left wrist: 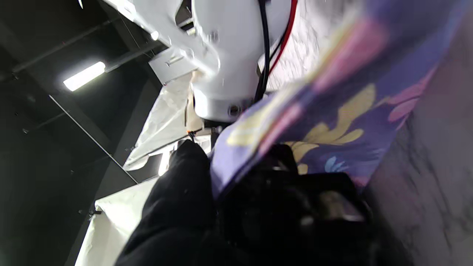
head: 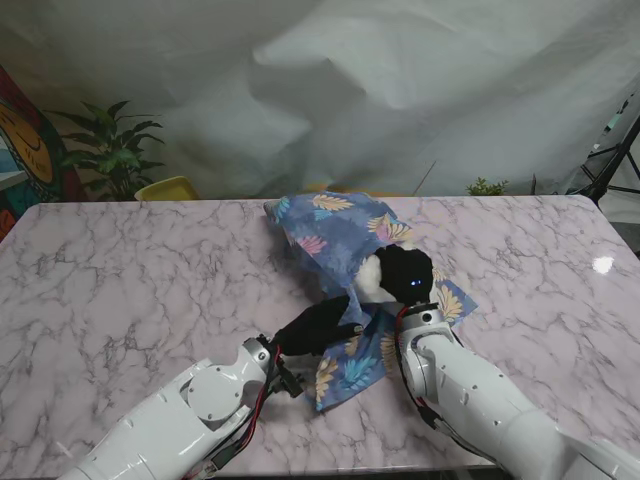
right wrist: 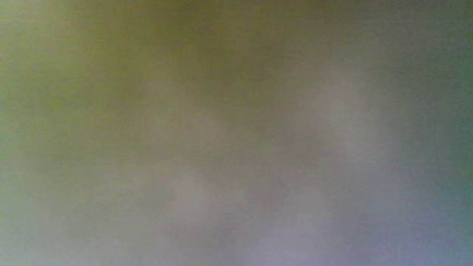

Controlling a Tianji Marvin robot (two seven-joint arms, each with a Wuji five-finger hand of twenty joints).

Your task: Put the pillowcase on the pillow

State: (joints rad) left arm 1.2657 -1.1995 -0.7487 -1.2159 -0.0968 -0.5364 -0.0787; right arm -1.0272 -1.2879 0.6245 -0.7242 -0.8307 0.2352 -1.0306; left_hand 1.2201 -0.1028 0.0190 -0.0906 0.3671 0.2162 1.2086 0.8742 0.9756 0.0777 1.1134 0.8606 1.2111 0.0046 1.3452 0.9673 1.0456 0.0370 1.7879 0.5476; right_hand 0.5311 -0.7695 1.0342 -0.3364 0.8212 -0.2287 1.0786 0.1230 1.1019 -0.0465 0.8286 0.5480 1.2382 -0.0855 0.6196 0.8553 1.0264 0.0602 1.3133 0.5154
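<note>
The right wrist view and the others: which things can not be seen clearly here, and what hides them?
- Right wrist view: only a grey-green blur; nothing can be made out.
- Pillow: stand view, only a white patch shows; the floral pillowcase and right hand cover the rest.
- Right hand's fingers: hidden in the fabric, grip unclear.
- Left hand: the left wrist view is blurred, but it pinches the pillowcase edge.
</note>
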